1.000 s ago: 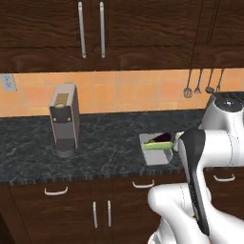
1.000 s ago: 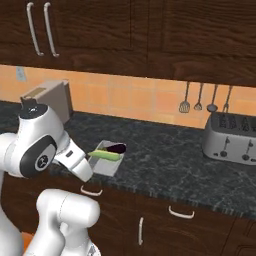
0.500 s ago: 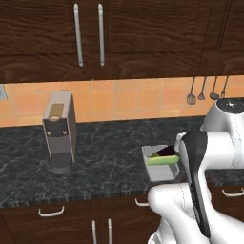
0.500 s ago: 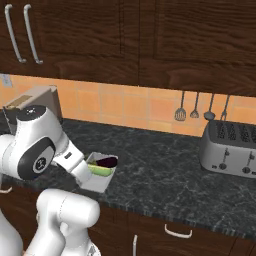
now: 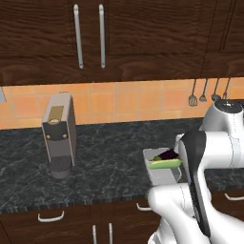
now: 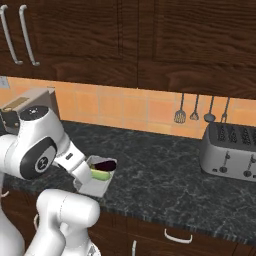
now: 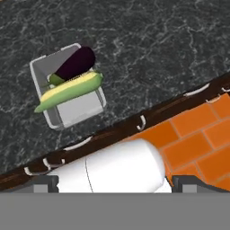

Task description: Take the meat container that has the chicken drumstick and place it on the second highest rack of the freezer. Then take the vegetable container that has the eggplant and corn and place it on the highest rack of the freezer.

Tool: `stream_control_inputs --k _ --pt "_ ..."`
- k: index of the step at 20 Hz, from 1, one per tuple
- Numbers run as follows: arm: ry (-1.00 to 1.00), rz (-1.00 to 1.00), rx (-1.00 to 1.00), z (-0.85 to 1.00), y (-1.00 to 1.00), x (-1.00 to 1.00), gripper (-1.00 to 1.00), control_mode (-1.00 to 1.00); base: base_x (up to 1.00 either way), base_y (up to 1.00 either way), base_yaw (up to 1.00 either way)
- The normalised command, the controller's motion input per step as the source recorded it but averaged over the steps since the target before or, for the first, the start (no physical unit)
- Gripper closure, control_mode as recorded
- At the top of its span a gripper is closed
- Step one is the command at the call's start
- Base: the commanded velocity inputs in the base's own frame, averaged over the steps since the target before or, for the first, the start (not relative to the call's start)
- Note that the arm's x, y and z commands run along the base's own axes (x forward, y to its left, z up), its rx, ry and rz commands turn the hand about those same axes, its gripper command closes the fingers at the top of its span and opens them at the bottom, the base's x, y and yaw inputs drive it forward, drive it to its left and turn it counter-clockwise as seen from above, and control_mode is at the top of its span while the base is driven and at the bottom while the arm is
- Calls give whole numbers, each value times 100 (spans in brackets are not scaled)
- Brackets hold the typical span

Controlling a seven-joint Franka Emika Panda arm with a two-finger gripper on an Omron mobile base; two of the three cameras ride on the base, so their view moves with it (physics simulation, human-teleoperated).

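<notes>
Base views flank the counter (image 5: 105, 157) — hand view looks down — sharing container (image 7: 67, 92).

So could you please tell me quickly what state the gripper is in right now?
Gripper: open, holding nothing; the vegetable container with the eggplant and corn sits on the counter, ungrasped.

A rendered home kitchen is shown. A dark speckled stone worktop (image 6: 165, 165) is backed by orange wall tiles (image 5: 138, 102), with dark wood wall cupboards (image 5: 119, 33) bearing long metal handles above and matching drawers (image 6: 177, 237) below. A coffee machine (image 5: 58, 135) is seen at the left, a silver toaster (image 6: 230, 152) at the right, and cooking utensils (image 6: 195, 109) are hung on the tiles.
</notes>
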Motion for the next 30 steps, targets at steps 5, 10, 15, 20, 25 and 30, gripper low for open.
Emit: stream_control_inputs --k 5,10,15,20,25,30 --pt "17 6 0 -60 -31 18 -100 -100 0 0 0" --pt "17 12 0 -38 -10 80 -100 -100 0 0 0" --pt "0 0 2 -57 0 59 -100 -100 0 0 0" --pt "1 0 8 -74 -5 21 -100 -100 0 0 0" --pt "2 0 1 -67 -18 4 -100 -100 0 0 0" --pt "3 0 0 -62 -3 4 -100 -100 0 0 0"
